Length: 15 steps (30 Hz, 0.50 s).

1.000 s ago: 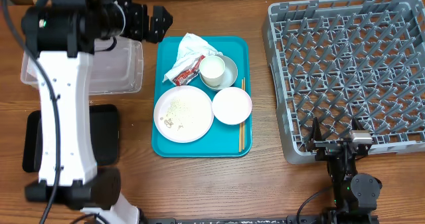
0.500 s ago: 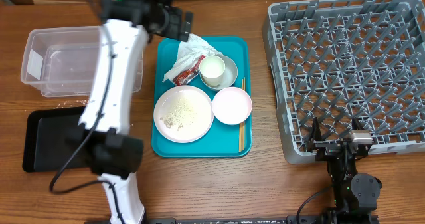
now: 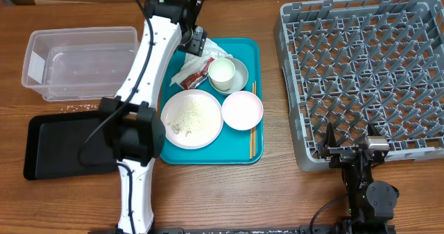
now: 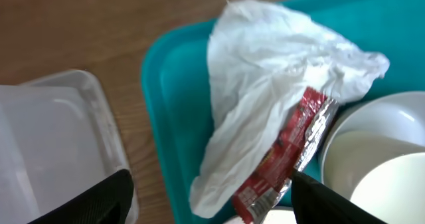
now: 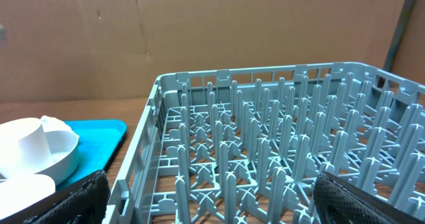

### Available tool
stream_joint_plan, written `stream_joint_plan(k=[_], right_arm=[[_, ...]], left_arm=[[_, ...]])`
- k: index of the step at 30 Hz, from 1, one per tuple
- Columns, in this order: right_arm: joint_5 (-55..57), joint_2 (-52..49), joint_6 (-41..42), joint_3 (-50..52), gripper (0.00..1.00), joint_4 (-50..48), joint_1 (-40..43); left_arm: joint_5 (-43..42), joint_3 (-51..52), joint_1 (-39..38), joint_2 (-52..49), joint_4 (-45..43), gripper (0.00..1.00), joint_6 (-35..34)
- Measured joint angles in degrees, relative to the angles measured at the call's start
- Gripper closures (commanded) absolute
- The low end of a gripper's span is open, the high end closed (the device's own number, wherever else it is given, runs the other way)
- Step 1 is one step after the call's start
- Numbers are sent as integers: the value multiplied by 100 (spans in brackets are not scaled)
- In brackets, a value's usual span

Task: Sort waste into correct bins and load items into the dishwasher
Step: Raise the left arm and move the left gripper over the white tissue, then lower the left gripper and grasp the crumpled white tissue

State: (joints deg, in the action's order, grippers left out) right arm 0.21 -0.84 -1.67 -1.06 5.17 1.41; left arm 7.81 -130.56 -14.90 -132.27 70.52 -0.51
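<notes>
My left gripper (image 3: 195, 41) is open and empty, hovering over the top-left corner of the teal serving tray (image 3: 171, 154). In the left wrist view its fingers (image 4: 209, 207) straddle the crumpled white napkin (image 4: 279, 71) and the red snack wrapper (image 4: 289, 151) lying against it. The napkin (image 3: 210, 50) and wrapper (image 3: 196, 73) lie beside the white cup (image 3: 222, 72), which sits in the grey bowl (image 3: 241, 73). The plate (image 3: 208, 126) holds rice bits (image 3: 186, 116). The pink-white bowl (image 3: 242, 110) and chopsticks (image 3: 252, 135) are next to it. My right gripper (image 3: 348, 140) is open at the dish rack's (image 3: 368, 74) front edge.
The clear tub (image 3: 83, 62) stands at the left, also seen in the left wrist view (image 4: 53, 151). The black tray (image 3: 48, 147) lies in front of it. My left arm spans across both. The right wrist view shows the rack's pegs (image 5: 279, 157) between the open fingers (image 5: 219, 207).
My left arm has swung right, from over the clear tub to the tray's top-left corner above the napkin. The right arm has not moved.
</notes>
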Motion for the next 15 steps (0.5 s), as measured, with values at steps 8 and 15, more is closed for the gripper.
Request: stream_joint_plan(k=[8,15], right_arm=[[-2,0,-2,0,0,4,2],[-2,0,-2,0,0,0,2]], left_arm=[[-557,0,-2,-361,37,20,-24],[-619,0,4,-673,85,27,-59]])
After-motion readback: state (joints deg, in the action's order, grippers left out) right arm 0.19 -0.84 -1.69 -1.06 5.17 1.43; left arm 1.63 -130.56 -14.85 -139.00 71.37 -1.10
